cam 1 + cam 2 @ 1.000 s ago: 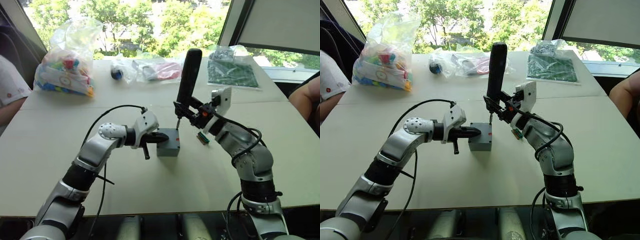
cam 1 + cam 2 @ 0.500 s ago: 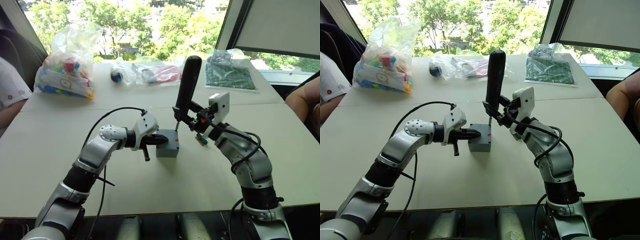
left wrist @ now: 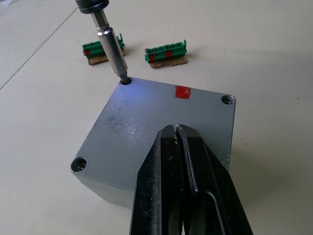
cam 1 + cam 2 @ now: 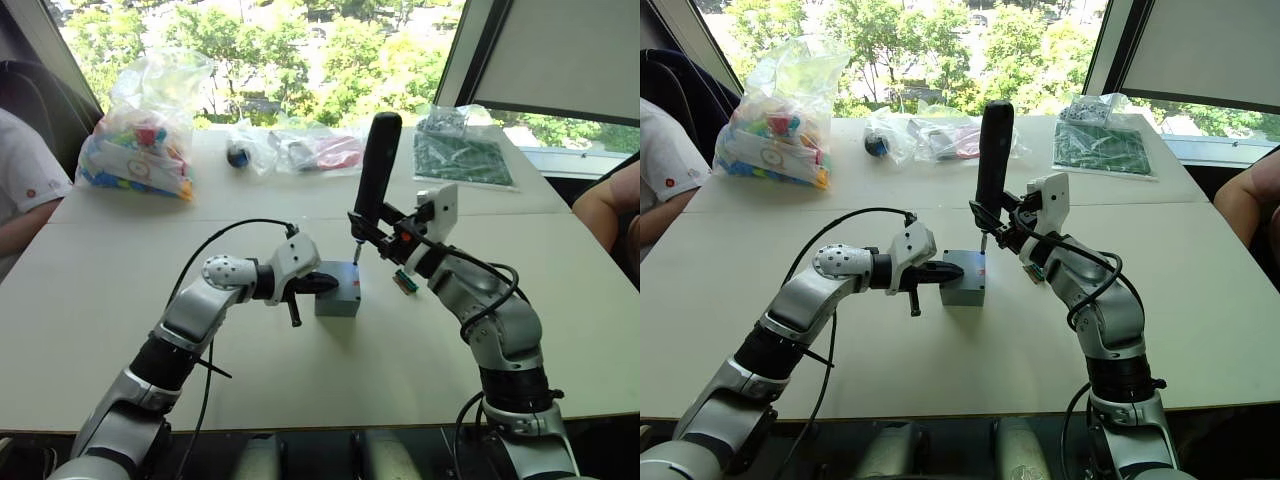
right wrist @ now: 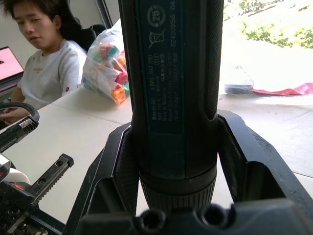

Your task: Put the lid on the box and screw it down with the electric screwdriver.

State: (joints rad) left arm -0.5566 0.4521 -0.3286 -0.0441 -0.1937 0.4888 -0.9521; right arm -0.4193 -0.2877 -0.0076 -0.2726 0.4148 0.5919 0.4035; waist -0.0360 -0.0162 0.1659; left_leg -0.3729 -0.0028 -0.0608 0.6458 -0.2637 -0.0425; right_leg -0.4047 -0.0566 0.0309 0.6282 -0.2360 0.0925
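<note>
The grey box [image 4: 336, 303] stands mid-table with the lid [image 3: 146, 122] seated on it, a small red mark on the lid's top. My left gripper [image 4: 325, 284] is shut, and its joined fingertips [image 3: 175, 129] rest on the lid's top. My right gripper [image 4: 375, 228] is shut on the electric screwdriver [image 4: 377, 165], a dark cylinder held nearly upright. Its metal bit [image 3: 112, 44] sits in the screw hole at the lid's far corner. Two other corner holes show on the lid.
Two green connectors [image 3: 167, 52] lie on the table just to the right of the box. A bag of colourful parts [image 4: 140, 130], clear plastic bags [image 4: 300, 145] and a bagged green board [image 4: 460, 150] line the far edge. One person [image 4: 25, 190] sits at the left; another person's arm [image 4: 610, 200] shows at the right.
The whole picture has shifted slightly. Both grippers, the box and the screwdriver keep their places relative to one another.
</note>
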